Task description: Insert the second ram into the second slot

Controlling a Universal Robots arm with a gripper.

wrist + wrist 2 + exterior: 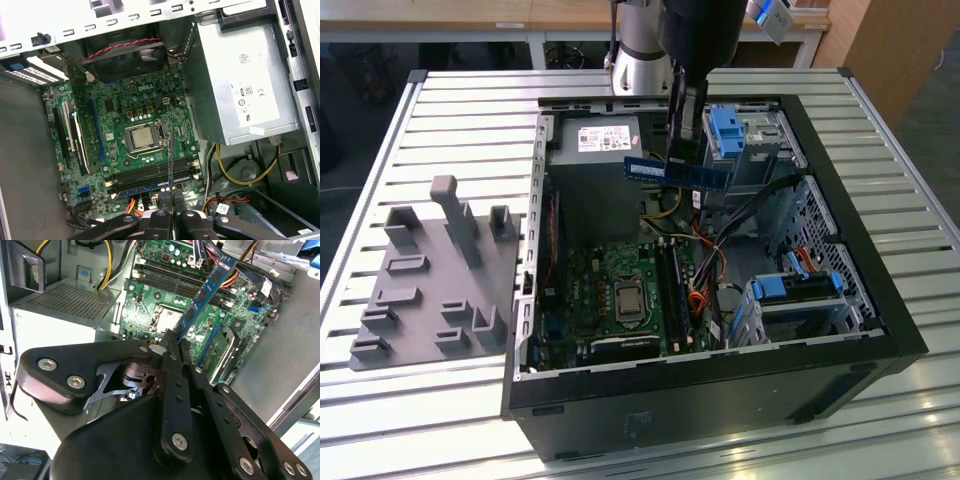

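The ram stick (677,171) hangs level in the air above the open computer case (720,410), at about one o'clock from the motherboard (585,290) in the exterior view. The gripper (682,156) is clamped tight on the stick's upper edge.

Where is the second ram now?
The ram is held by the gripper over the open case, on the exterior view's left of the blue clip.

The worktop (460,110) is ribbed silvery metal, pretty dull. The computer case (720,410) looks like matt black painted metal, the power supply (240,85) bare grey metal. The ram stick (678,171) is a slightly shiny blue board, and the gripper (172,340) is matt black with shiny screws.
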